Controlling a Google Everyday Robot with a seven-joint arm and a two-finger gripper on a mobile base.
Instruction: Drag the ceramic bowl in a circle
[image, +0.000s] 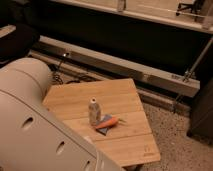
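Note:
The ceramic bowl is out of view. On the wooden table (125, 95) a small pale bottle (93, 111) stands upright near the middle. Right beside it a long orange object (108, 121) lies across a flat blue-grey item (106, 130). My gripper is out of view and shut; only the arm's broad white casing (30, 120) shows, filling the lower left and covering the table's near left corner.
A long metal rail (125, 67) runs along the floor behind the table, under a dark counter front. Cables (60, 75) lie on the floor at the table's back left. Speckled floor (175, 135) lies to the right, with a dark cabinet (202, 110) at the right edge.

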